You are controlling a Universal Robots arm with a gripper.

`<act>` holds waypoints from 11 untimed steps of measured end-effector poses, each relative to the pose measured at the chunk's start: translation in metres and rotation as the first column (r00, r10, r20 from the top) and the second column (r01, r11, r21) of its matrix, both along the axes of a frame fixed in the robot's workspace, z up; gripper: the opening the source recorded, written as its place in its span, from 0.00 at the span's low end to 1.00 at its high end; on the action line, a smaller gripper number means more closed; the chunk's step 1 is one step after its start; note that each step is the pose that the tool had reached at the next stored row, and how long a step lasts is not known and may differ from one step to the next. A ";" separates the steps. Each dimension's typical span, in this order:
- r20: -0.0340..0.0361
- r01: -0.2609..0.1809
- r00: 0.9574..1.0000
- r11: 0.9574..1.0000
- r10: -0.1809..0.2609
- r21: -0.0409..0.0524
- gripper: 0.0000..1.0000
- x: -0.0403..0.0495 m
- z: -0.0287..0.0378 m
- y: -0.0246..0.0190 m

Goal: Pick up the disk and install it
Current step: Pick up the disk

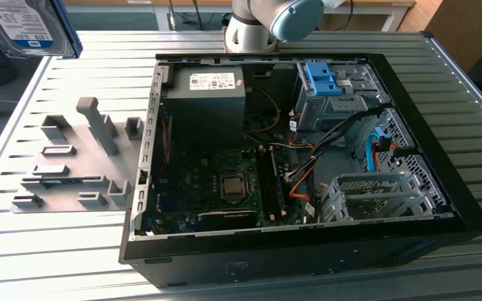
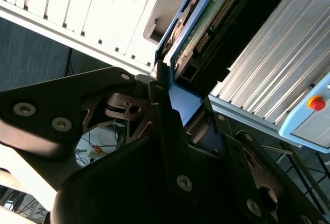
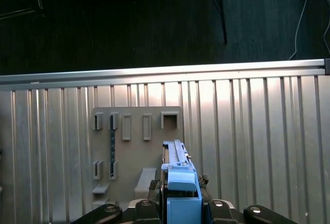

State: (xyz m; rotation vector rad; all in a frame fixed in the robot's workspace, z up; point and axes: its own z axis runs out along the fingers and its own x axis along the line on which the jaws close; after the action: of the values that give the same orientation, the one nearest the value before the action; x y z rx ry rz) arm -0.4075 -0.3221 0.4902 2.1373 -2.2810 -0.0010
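Note:
The disk (image 1: 25,25), silver with a white-and-blue label and a blue carrier rail, hangs tilted high above the table's far corner at the exterior view's left. In the second wrist view my gripper (image 2: 192,105) is shut on the disk (image 2: 206,23). Its black fingers (image 2: 166,116) clamp the blue rail, and the green circuit board and connector face toward me. In the first wrist view the disk (image 3: 178,175) stands edge-on between the gripper (image 3: 180,208) parts, over the grey fixture plate (image 3: 134,152).
An open black computer case (image 1: 442,207) lies on the slatted aluminium table (image 1: 65,263). Inside it are a black power-supply box (image 1: 208,94), a grey drive bay with a blue bracket (image 1: 325,78) and a perforated drive cage (image 1: 375,194). The grey fixture plate (image 1: 65,169) lies beside the case.

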 end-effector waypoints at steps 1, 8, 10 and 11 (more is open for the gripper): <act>0.000 0.000 1.000 1.000 0.000 0.000 0.36 0.0004 0.0000 0.0000; 0.000 0.000 1.000 1.000 0.000 0.000 0.36 0.0038 -0.0001 0.0000; 0.000 0.000 1.000 1.000 0.000 0.000 0.36 0.0050 0.0000 0.0000; 0.000 0.000 1.000 1.000 0.000 0.000 0.36 0.0056 0.0000 0.0000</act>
State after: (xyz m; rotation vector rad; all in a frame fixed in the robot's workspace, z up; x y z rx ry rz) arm -0.4019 -0.3221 0.4902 2.1372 -2.2811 -0.0011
